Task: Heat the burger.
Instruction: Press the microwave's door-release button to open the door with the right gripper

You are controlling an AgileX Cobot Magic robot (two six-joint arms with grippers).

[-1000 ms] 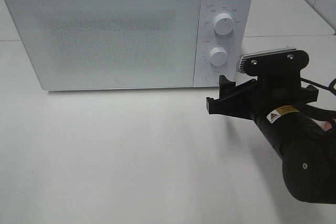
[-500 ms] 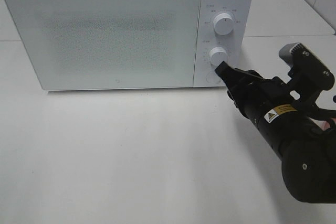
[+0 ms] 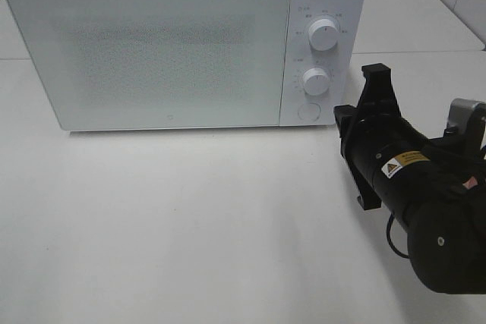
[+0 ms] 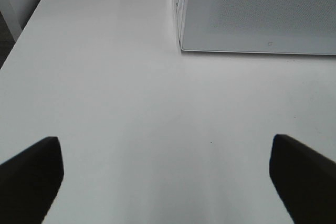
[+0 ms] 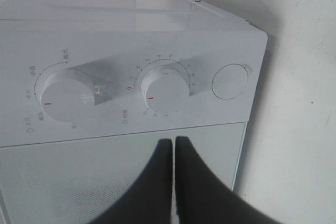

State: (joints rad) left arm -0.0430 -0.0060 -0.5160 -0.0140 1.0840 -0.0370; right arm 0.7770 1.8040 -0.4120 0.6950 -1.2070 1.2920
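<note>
The burger is out of view. The white microwave [image 3: 152, 51] stands at the back of the table with its door shut. My right gripper [image 3: 340, 117] hovers just right of the control panel, rolled onto its side, its fingers pressed together with nothing between them. In the right wrist view the right gripper [image 5: 174, 142] points at the panel just below the lower knob [image 5: 165, 88], beside the round button [image 5: 229, 81]. My left gripper [image 4: 168, 174] is open over bare table, with only its two fingertips [image 4: 31, 171] showing, in front of the microwave [image 4: 257, 14].
The panel carries an upper knob [image 3: 323, 34], a lower knob [image 3: 315, 80] and a round button [image 3: 307, 111]. The white table [image 3: 190, 218] spreads in front of the microwave. A seam between two tabletops runs behind the right arm [image 3: 425, 52].
My right gripper has closed from wide open to shut. Its wrist has rolled about a quarter turn, and the hand has drawn slightly right of the panel. The left gripper has not moved.
</note>
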